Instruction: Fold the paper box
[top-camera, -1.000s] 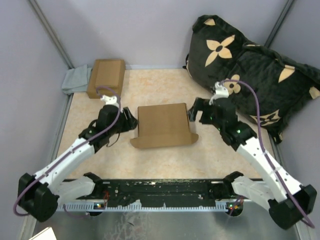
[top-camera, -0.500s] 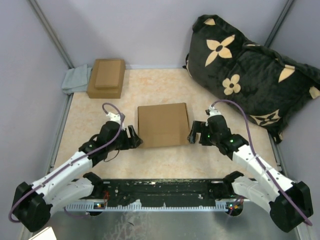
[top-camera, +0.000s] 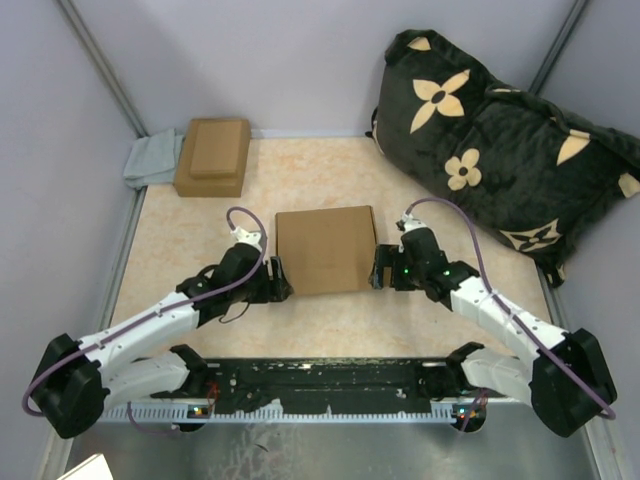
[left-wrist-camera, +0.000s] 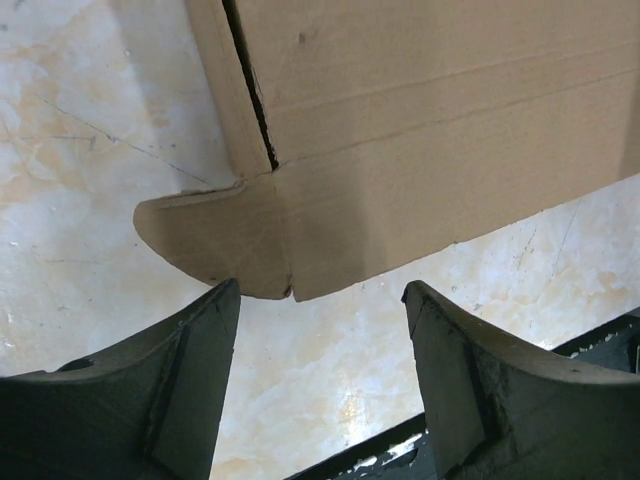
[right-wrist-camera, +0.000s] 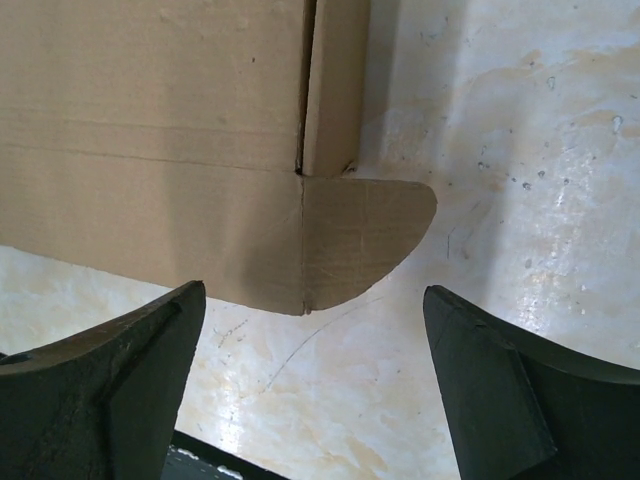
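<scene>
Both arms drop lower beside box (top-camera: 325, 250): left gripper (top-camera: 277, 281) and right gripper (top-camera: 378, 272) released, empty. Lid down; near corner tabs (left-wrist-camera: 215, 235) untucked.

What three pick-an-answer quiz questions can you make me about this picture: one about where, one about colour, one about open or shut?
1. Where is the paper box? A on the table between the left gripper and right gripper; B on a shelf; C in a bucket.
2. What colour is the pillow? A red; B black with tan flowers; C white.
3. The left gripper is: A shut on the box; B shut, empty; C open.
Answers: A, it lies flat between them; B, dark fabric, tan petals; C, its fingers stand wide apart.
</scene>
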